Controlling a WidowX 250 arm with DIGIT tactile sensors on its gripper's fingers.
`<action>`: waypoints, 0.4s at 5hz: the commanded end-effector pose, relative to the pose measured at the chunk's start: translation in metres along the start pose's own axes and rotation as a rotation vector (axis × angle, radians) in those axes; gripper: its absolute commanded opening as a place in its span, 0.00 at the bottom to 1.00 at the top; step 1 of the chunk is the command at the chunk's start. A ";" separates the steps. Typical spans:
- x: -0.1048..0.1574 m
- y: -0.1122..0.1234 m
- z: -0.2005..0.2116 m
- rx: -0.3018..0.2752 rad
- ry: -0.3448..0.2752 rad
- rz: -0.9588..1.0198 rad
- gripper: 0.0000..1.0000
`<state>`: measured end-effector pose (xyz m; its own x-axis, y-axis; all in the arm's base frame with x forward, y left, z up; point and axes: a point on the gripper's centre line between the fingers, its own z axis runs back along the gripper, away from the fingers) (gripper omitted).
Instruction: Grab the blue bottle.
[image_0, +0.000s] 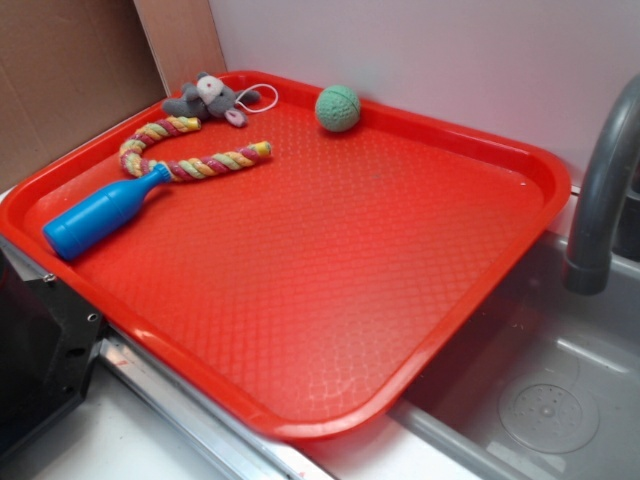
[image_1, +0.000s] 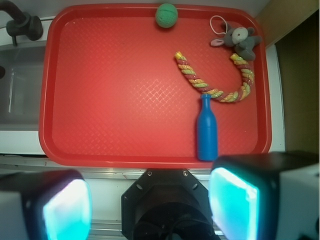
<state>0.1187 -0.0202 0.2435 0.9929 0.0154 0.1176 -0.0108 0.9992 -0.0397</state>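
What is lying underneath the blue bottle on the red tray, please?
Only the red tray shows beneath the blue bottle, which lies on its side; its neck tip touches the rope toy. The strip directly under its body is covered.

Jaws' pads (image_1: 67, 207) blurred, cut off at btm edge.

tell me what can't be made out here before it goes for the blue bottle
- Gripper: wrist view blurs its fingers and crops their tips at the bottom edge; exterior view lacks it.
- Blue bottle: underside hidden against the red tray.
- Faucet: cropped by the right edge, exterior view.
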 end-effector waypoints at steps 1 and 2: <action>0.000 0.000 0.000 0.000 0.000 0.000 1.00; -0.006 0.016 -0.012 0.032 -0.063 0.000 1.00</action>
<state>0.1100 -0.0045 0.2267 0.9847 0.0135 0.1739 -0.0127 0.9999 -0.0060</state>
